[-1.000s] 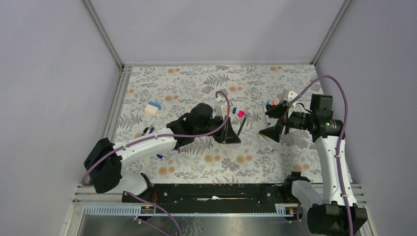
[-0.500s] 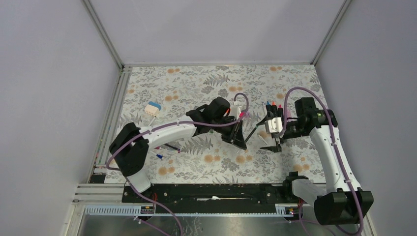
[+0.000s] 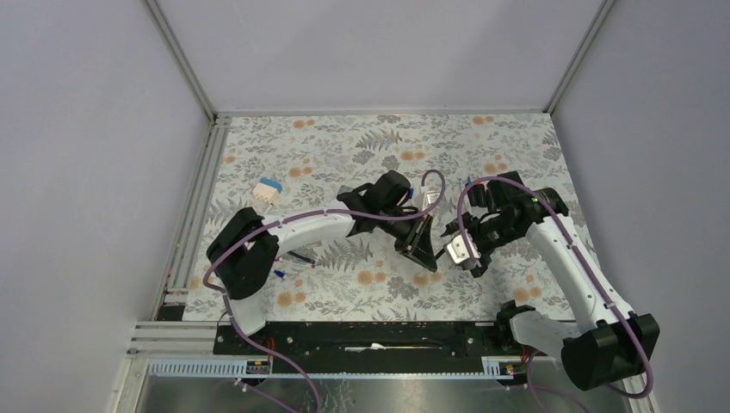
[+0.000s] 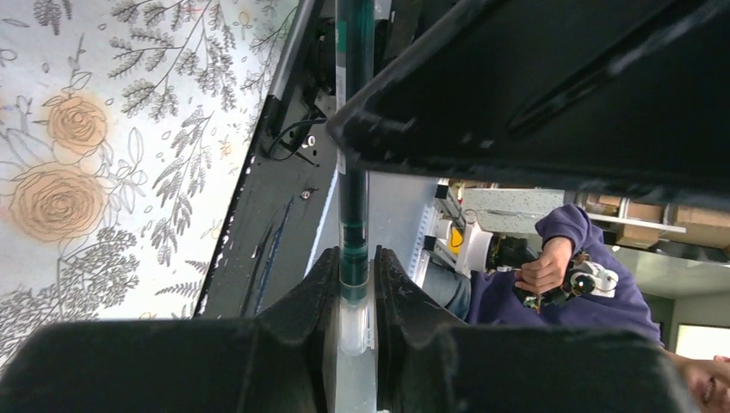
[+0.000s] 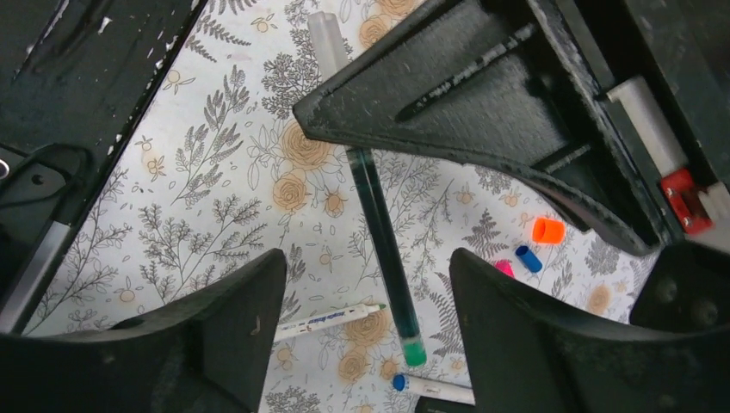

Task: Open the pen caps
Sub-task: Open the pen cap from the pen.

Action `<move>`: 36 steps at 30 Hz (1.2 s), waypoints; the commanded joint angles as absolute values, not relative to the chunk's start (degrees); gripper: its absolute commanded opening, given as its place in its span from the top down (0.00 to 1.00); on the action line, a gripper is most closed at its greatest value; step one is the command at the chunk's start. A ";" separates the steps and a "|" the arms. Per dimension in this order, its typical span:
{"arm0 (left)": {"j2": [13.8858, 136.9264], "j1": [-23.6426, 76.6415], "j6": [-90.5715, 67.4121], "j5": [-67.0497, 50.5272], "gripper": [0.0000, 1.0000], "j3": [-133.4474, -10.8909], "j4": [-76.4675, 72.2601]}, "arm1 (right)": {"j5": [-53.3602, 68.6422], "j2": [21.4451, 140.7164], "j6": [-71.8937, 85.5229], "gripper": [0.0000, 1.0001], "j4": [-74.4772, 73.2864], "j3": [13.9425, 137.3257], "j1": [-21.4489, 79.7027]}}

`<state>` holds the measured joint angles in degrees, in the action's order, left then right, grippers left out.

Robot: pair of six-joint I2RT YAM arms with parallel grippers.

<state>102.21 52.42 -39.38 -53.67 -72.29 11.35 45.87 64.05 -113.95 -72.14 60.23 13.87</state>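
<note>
My left gripper (image 3: 423,248) is shut on a dark green pen (image 4: 355,172), its fingers (image 4: 310,297) pressing the barrel where the clear cap (image 4: 355,320) begins. In the right wrist view the pen (image 5: 383,232) slants down over the cloth to its green end (image 5: 414,351). That end lies between the spread jaws of my open right gripper (image 5: 366,331), touching neither. The two grippers face each other at mid table, the right gripper (image 3: 462,252) just right of the left. Loose orange (image 5: 547,230), blue (image 5: 528,258) and pink (image 5: 504,268) pen caps lie on the cloth.
A white pen with a bare green tip (image 5: 331,321) and a white pen with a blue cap (image 5: 430,386) lie under the right gripper. A blue-and-white block (image 3: 269,189) sits at the left, with more pens (image 3: 293,258) near it. The black base rail (image 3: 370,335) runs along the near edge.
The left gripper carried the pen right and toward the near edge. The right arm swung down and left to meet it, and its jaws have narrowed a little.
</note>
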 commanded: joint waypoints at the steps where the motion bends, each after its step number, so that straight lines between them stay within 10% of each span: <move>1: 103.02 52.28 -41.56 -58.03 1.00 -74.03 5.86 | 41.84 65.06 -115.48 0.33 -69.67 60.54 17.36; 5: 103.64 52.27 -41.72 -58.97 1.00 -74.24 5.42 | 41.82 65.68 -114.79 0.66 -68.38 61.25 19.66; 15: 103.33 52.24 -42.10 -60.22 1.00 -73.60 4.07 | 38.68 66.50 -114.95 0.67 -67.44 59.95 23.32; 20: 101.81 52.13 -42.79 -60.53 1.00 -71.31 2.48 | 37.29 66.29 -115.01 0.99 -67.25 59.69 23.93; 36: 91.04 52.22 -37.88 -61.55 1.00 -55.00 10.92 | 25.39 64.24 -109.13 1.00 -60.55 62.04 23.80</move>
